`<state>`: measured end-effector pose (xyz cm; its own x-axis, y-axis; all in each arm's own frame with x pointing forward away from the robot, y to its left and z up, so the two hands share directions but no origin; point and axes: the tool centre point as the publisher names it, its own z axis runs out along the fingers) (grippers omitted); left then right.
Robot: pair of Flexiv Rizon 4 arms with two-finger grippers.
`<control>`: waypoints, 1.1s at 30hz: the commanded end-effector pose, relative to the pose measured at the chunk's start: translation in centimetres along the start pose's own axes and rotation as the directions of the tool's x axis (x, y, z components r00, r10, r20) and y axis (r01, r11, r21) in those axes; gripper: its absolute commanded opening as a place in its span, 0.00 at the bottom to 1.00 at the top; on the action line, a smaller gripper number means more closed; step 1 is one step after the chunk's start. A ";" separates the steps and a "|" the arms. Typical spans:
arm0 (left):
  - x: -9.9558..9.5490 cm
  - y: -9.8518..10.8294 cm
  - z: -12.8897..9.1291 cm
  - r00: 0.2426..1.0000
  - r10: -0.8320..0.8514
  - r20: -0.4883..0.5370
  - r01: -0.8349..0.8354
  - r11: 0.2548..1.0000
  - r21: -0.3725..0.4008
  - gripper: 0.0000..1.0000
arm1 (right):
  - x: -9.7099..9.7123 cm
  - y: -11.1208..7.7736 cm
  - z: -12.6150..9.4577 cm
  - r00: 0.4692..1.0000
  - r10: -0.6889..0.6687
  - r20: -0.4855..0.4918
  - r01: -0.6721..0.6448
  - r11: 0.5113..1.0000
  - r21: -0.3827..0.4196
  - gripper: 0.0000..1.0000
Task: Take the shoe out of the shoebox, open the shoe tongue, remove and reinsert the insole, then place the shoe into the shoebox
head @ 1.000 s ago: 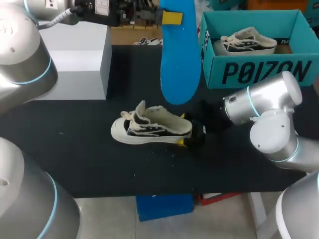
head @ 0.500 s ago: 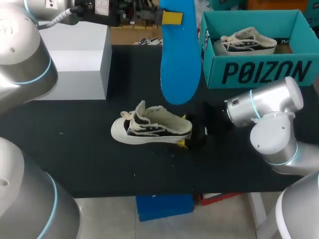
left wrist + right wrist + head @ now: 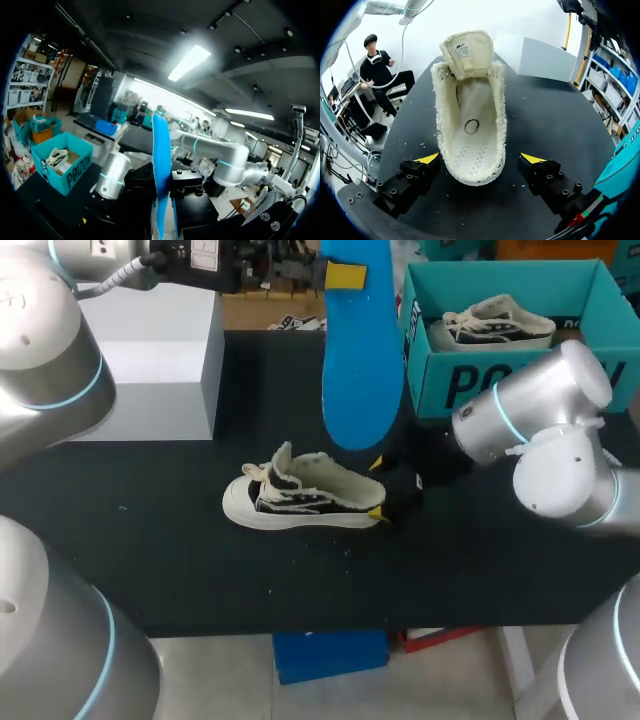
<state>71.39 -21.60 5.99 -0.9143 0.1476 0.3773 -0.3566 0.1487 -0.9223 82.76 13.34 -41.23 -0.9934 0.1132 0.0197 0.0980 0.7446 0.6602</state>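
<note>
A cream and black low shoe (image 3: 305, 495) lies on the black table, toe to the left, tongue (image 3: 468, 50) pulled up. Seen from the heel, the shoe (image 3: 472, 130) has no insole inside. My right gripper (image 3: 377, 488) is open at the heel, one yellow tip on each side with a gap to the shoe. In its wrist view the right gripper (image 3: 480, 158) straddles the heel. High over the table's far side, my left gripper (image 3: 345, 275) is shut on a blue insole (image 3: 360, 360) that hangs down. The insole (image 3: 161, 165) shows edge-on between its fingers.
A teal shoebox (image 3: 425, 380) stands at the far right with a second shoe (image 3: 495, 322) inside. My right arm's elbow (image 3: 545, 430) is just in front of it. A grey block (image 3: 150, 360) occupies the far left.
My right arm's elbow has swung up toward the shoebox and its gripper has shifted slightly toward the far side at the heel. The shoe, left arm and insole have not moved.
</note>
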 end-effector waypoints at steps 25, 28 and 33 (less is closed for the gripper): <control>-0.1 0.1 0.2 1.000 0.001 0.002 -0.001 1.000 0.001 0.00 | -1.9 5.4 2.3 0.995 -0.098 0.005 0.054 0.589 0.806 1.00; -0.1 0.1 0.2 1.000 0.001 0.002 -0.001 1.000 0.001 0.00 | -2.1 5.8 2.6 0.994 -0.105 -0.003 0.064 0.579 0.813 1.00; -0.1 0.1 0.2 1.000 0.001 0.002 -0.001 1.000 0.001 0.00 | -2.3 6.4 3.2 0.993 -0.114 -0.015 0.078 0.574 0.815 0.97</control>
<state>71.38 -21.60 5.99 -0.9143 0.1476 0.3773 -0.3566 0.1487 -0.9224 85.55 19.21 -39.25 -0.9986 0.0181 -0.0488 0.0163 0.9992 0.0368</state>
